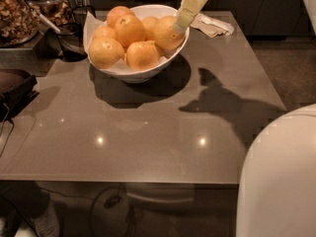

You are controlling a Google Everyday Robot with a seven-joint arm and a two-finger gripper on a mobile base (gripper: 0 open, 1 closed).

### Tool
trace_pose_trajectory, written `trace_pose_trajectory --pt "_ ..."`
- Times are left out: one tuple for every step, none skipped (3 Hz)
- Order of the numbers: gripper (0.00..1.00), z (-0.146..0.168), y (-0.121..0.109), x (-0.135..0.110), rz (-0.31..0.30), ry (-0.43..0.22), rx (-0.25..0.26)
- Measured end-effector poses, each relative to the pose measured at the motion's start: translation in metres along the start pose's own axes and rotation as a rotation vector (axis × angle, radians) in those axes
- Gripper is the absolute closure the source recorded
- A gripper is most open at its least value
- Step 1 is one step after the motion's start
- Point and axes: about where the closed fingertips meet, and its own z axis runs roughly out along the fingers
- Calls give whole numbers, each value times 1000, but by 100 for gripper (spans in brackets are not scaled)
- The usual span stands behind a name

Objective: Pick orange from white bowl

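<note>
The white bowl (pixel 148 74) stands at the back of the grey table (pixel 148 132) and holds several oranges on white paper. The largest pale orange (pixel 165 33) lies at the bowl's right rim. My gripper (pixel 179 26) comes down from the top edge. Its pale yellow tip hovers above the upper right side of that orange, just inside the rim. Deeper-coloured oranges (pixel 129 29) lie to the left and in front of it.
A crumpled napkin (pixel 213 24) lies right of the bowl. Glass jars (pixel 17 15) and a dark scoop (pixel 69 43) stand at the back left, and a dark object (pixel 15 88) sits at the left edge. My white body (pixel 281 177) fills the lower right.
</note>
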Motion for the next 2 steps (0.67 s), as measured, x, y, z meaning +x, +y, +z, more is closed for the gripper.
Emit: trace_pose_trajectory --pt "23 9 -1 -14 -34 -5 -16" --pt "34 16 -5 -23 -52 -5 -24"
